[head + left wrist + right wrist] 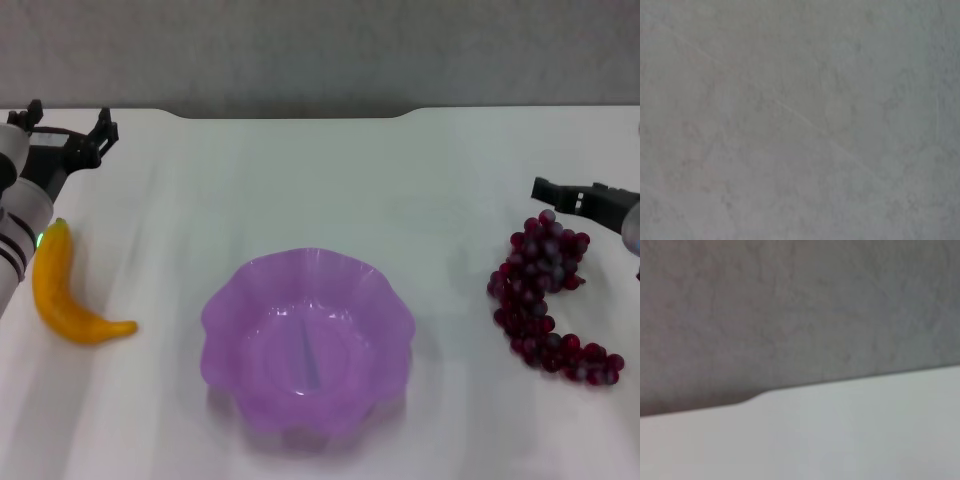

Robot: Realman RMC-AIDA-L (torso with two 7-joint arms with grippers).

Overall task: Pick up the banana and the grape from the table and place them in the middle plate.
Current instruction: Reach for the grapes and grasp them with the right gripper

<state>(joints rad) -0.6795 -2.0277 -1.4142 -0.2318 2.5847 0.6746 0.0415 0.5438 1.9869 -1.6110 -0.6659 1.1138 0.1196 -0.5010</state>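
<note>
Purple translucent middle plate [307, 352] sits centre on the white counter [300, 190], scalloped rim, nothing in it.

We see the banana [66, 288] lying flat on the counter at the robot's left, well apart from the plate, its upper end just beside the left arm. The grape [548, 298] bunch lies on the counter at the robot's right, also well apart from the plate, curving down toward the near edge.

Left gripper [68, 133] is at the far-left corner of the counter, above the banana's end in the head view, not touching it. Its black fingers stand spread wide, with nothing between them.

Right gripper [566, 195] comes in from the right edge, just above the top of the grape bunch. We cannot tell from here whether it is spread or closed, but it does not touch the grapes.

Left wrist view shows only a blurred grey surface. Right wrist view shows the counter [840, 435] edge against a grey wall [790, 310].
</note>
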